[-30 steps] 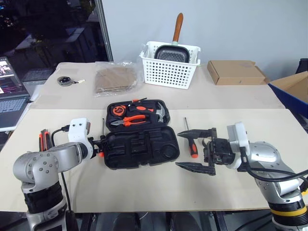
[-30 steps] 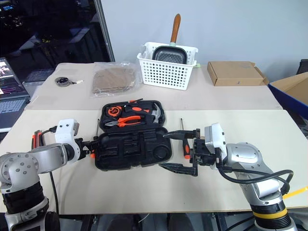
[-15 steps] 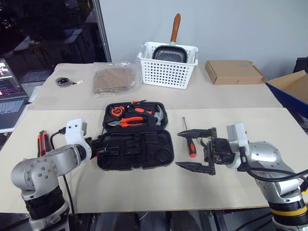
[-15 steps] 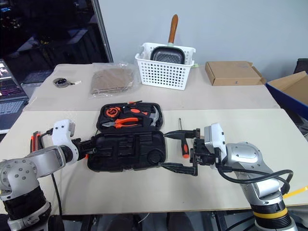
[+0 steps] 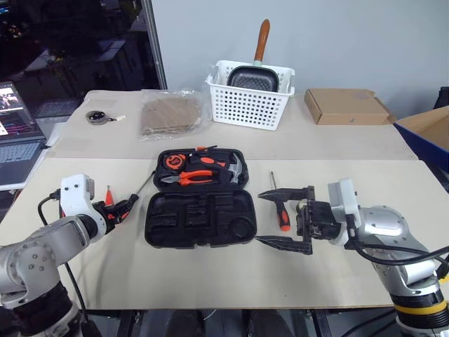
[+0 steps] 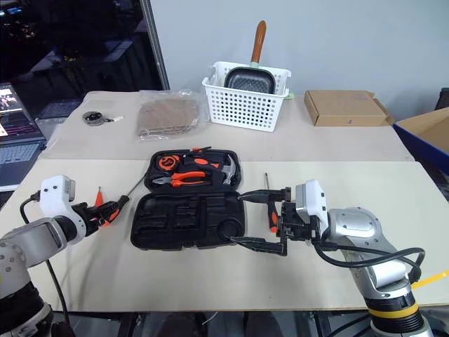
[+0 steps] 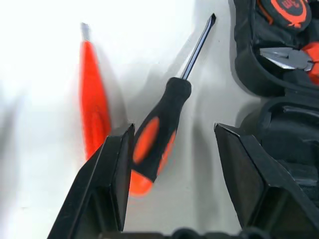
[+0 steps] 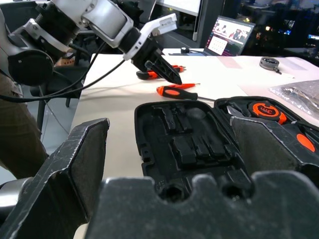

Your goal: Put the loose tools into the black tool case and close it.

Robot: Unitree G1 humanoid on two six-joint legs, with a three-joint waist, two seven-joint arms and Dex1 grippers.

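Pulling left off the case [image 5: 200,202], the left gripper [image 5: 121,208] now straddles a screwdriver [image 7: 162,124] on the table left of it, jaws apart, nothing gripped. Right gripper [image 5: 286,219] stays wide beside the second screwdriver [image 5: 280,208]. Packing isn't finished; case lies open.

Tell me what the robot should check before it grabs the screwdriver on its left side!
1. Left tool open: ok, its fingers stand apart.
2. Screwdriver between those fingers: ok, the handle lies there, close to one finger.
3. Screwdriver gripped: not ok, it lies on the table, not yet held.
4. Black tool case open: ok, the empty moulded half faces up.
5. Small orange pointed tool out of the way: cannot tell, it lies just outside the same finger.
6. Right tool clear of the case: ok, it hangs open and empty beside it.
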